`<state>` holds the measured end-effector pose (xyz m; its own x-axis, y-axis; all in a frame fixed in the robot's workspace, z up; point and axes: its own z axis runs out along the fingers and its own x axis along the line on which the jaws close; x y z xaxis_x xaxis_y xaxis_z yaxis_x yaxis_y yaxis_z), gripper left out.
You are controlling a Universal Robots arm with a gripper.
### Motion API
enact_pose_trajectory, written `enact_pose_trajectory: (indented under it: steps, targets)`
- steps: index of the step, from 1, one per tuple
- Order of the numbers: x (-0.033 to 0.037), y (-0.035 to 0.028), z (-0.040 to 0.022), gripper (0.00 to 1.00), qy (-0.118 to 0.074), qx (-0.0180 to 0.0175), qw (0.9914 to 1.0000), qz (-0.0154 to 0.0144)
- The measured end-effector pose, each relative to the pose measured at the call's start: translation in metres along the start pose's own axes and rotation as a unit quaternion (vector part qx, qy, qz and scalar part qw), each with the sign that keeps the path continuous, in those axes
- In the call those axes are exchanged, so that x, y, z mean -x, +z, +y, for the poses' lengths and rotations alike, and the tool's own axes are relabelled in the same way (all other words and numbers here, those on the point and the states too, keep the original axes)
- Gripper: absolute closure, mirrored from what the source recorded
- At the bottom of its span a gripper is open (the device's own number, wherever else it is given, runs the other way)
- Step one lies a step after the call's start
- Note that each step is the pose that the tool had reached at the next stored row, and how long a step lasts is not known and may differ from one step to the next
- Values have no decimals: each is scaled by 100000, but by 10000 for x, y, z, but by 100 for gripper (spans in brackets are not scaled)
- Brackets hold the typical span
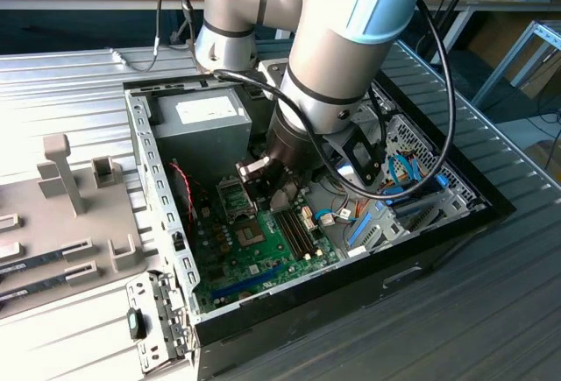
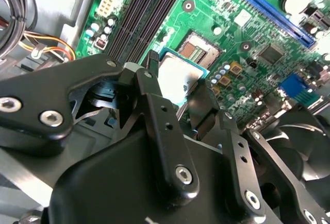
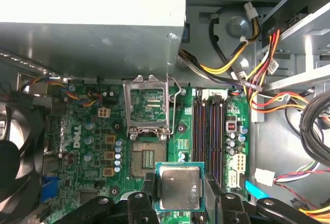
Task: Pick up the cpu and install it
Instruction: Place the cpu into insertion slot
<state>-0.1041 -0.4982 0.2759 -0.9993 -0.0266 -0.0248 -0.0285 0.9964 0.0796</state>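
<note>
End effector (image 3: pixel 179 189) grips the cpu (image 3: pixel 178 185) by two opposite edges, holding it flat and close beside the bare socket (image 3: pixel 146 162), whose hinged frame (image 3: pixel 147 105) stands open.

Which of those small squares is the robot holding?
The silver-topped, green-rimmed cpu between the jaws; the socket and its open frame sit on the board.

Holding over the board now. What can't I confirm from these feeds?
- Underside of the cpu, held in the gripper: faces away in both wrist views.
- Height of the cpu over the socket: the first wrist view looks down from above; the arm blocks the exterior view.
- Its pins: too small to check in both wrist views.
</note>
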Motion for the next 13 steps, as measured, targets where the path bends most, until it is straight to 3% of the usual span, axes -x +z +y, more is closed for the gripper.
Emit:
enact_pose_trajectory:
  steps: [13]
  targets:
    - [1, 23, 59, 53, 0, 4, 100000, -3]
